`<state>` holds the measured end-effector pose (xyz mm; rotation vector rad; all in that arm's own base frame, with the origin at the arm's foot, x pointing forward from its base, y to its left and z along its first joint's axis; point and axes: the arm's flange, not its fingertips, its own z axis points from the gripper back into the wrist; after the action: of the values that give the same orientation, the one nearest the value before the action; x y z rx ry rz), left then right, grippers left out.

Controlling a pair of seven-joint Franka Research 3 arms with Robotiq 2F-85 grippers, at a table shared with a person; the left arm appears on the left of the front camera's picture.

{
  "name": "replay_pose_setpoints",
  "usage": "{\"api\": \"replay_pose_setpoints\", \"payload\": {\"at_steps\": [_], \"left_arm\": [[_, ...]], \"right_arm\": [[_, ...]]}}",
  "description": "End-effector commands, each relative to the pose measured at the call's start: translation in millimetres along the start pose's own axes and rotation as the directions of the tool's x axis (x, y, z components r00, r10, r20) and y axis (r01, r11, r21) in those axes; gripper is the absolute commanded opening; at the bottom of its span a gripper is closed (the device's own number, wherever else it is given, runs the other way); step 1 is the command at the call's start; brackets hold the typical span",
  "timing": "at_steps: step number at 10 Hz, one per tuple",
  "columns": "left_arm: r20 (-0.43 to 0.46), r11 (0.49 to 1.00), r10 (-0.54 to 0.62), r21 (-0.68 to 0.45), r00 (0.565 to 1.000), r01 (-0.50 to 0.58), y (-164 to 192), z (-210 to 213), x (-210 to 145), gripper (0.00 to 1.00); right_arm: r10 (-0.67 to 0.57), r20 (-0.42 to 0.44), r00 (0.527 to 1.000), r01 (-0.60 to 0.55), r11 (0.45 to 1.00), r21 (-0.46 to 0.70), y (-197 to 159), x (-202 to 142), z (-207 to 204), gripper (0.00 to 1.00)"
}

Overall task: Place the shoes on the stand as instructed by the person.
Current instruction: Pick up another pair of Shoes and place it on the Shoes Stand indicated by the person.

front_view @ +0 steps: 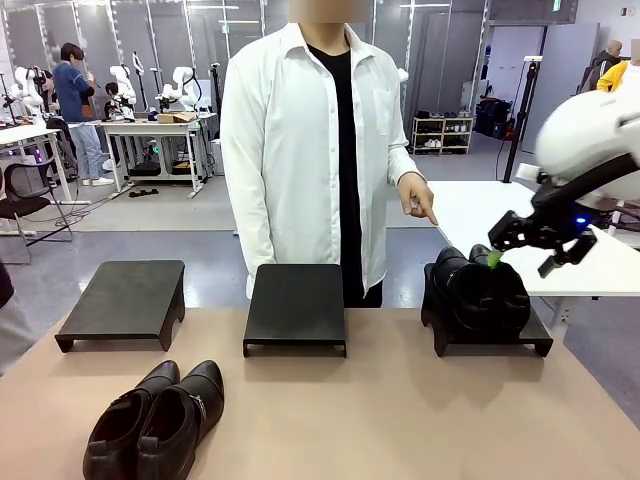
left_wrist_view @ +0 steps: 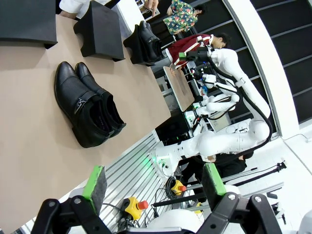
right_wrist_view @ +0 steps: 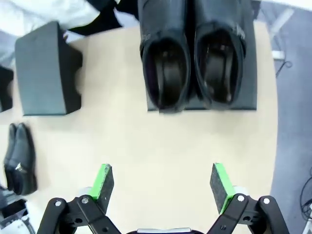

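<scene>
One pair of glossy black shoes (front_view: pixel 478 292) stands on the right stand (front_view: pixel 500 340), its openings facing up in the right wrist view (right_wrist_view: pixel 195 53). My right gripper (front_view: pixel 527 256) hangs open just above and right of that pair, with nothing between its green pads (right_wrist_view: pixel 103 180). A second pair of shoes (front_view: pixel 155 422) lies on the table at the front left, also seen from the left wrist (left_wrist_view: pixel 87 109). My left gripper (left_wrist_view: pixel 154 183) is open and empty, off the table's near side. The person's hand (front_view: pixel 420 198) points a finger down toward the right stand.
The left stand (front_view: pixel 122 298) and the middle stand (front_view: pixel 296 303) are bare. The person in a white shirt (front_view: pixel 290 150) stands at the far edge behind the middle stand. A white table (front_view: pixel 500 215) sits beyond at the right.
</scene>
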<state>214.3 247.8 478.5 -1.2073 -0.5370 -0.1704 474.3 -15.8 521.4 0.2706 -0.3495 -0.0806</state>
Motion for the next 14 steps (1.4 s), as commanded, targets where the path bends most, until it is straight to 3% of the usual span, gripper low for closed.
{"api": "replay_pose_setpoints", "payload": {"at_steps": [1, 4, 6, 8, 12, 14], "left_arm": [[0.001, 1.000, -0.013, -0.010, 1.000, 0.013, -1, 2, 0, 1.00], [0.001, 1.000, -0.013, -0.010, 1.000, 0.013, -1, 2, 0, 1.00], [0.001, 1.000, -0.013, -0.010, 1.000, 0.013, -1, 2, 0, 1.00], [0.001, 1.000, -0.013, -0.010, 1.000, 0.013, -1, 2, 0, 1.00], [0.001, 1.000, -0.013, -0.010, 1.000, 0.013, -1, 2, 0, 1.00], [0.001, 1.000, -0.013, -0.010, 1.000, 0.013, -1, 2, 0, 1.00]], "right_arm": [[-0.019, -0.024, 1.000, 0.022, 0.990, 0.141, -33, -38, 17, 1.00], [-0.052, -0.058, 0.997, 0.069, 0.927, 0.369, -90, -96, 37, 1.00], [-0.043, -0.076, 0.996, 0.079, 0.809, 0.582, -138, -132, 41, 1.00], [-0.056, -0.075, 0.996, 0.093, 0.689, 0.718, -190, -164, 29, 1.00], [-0.146, -0.109, 0.983, 0.162, 0.429, 0.888, -277, -222, -30, 1.00], [-0.155, -0.099, 0.983, 0.152, 0.374, 0.915, -289, -234, -53, 1.00]]}}
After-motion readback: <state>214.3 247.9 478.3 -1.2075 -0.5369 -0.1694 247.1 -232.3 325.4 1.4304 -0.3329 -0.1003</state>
